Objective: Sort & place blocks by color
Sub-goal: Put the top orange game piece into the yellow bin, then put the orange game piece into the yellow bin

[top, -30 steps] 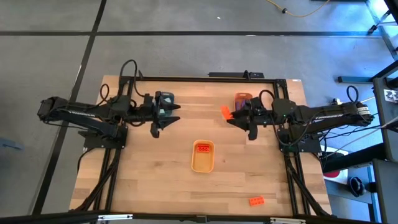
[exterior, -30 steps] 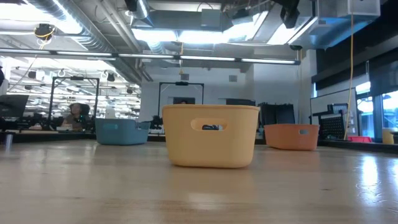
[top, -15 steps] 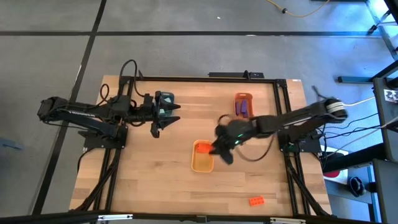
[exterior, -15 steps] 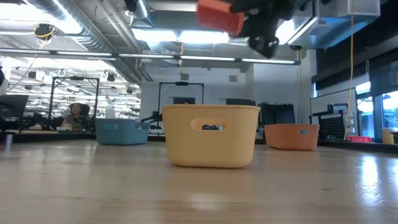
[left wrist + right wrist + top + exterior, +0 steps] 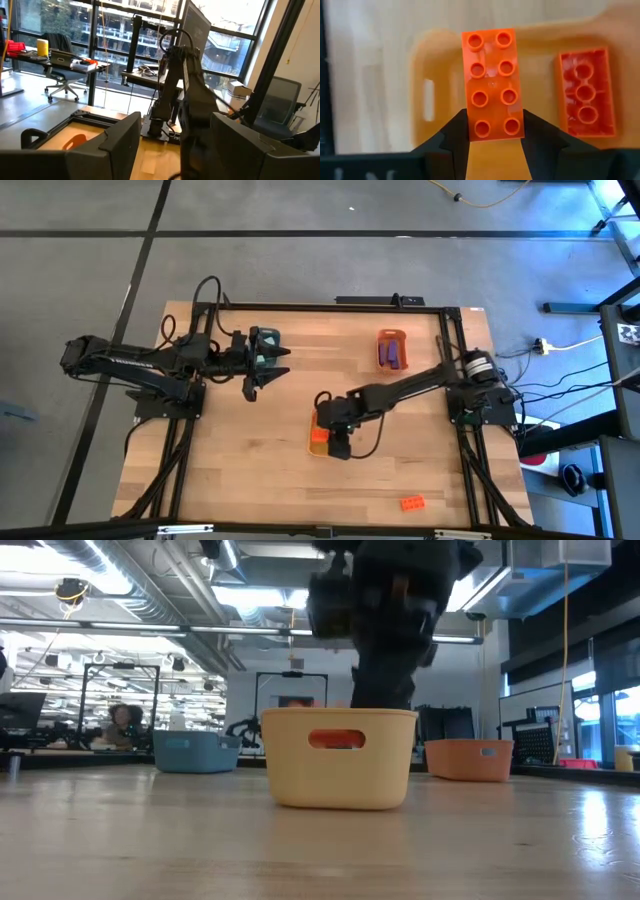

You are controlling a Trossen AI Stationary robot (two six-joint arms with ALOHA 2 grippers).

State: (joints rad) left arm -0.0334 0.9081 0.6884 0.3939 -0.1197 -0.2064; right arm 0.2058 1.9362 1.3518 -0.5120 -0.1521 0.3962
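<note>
Right wrist view, nearest first: the right tool [image 5: 495,131] holds an orange-red brick [image 5: 493,84] by its end, its two dark fingers [image 5: 457,132] pressed on the brick's long sides, studs facing the camera. Straight beyond it lies the yellow tray [image 5: 540,150], and inside that tray a second orange-red brick [image 5: 585,92] rests upside down, hollow side up, beside the held one and apart from it.

From the high view, the right arm reaches from the right edge across to the middle of the tabletop [image 5: 240,470], and the right tool [image 5: 330,432] hangs over the yellow tray [image 5: 322,450], with orange-red showing at the tray's near-left part under the tool. One more orange-red brick [image 5: 411,503] lies alone on the bare wood near the front right corner, well apart from every tray. Farther back on the right stands the orange tray [image 5: 391,348] with purple bricks [image 5: 392,357] in it; how many, I cannot tell. At the far left the left arm waits, and the left tool [image 5: 262,372] hangs just beside the blue tray [image 5: 265,340], fingers spread wide with nothing between them.

In the low view, the yellow tray [image 5: 339,765] stands in the middle of the tabletop, orange-red showing through its handle slot, the dark right arm coming down into it from above. Behind it sit the blue tray [image 5: 195,751] and the orange tray [image 5: 468,759], and a person is seated far off in the room.
</note>
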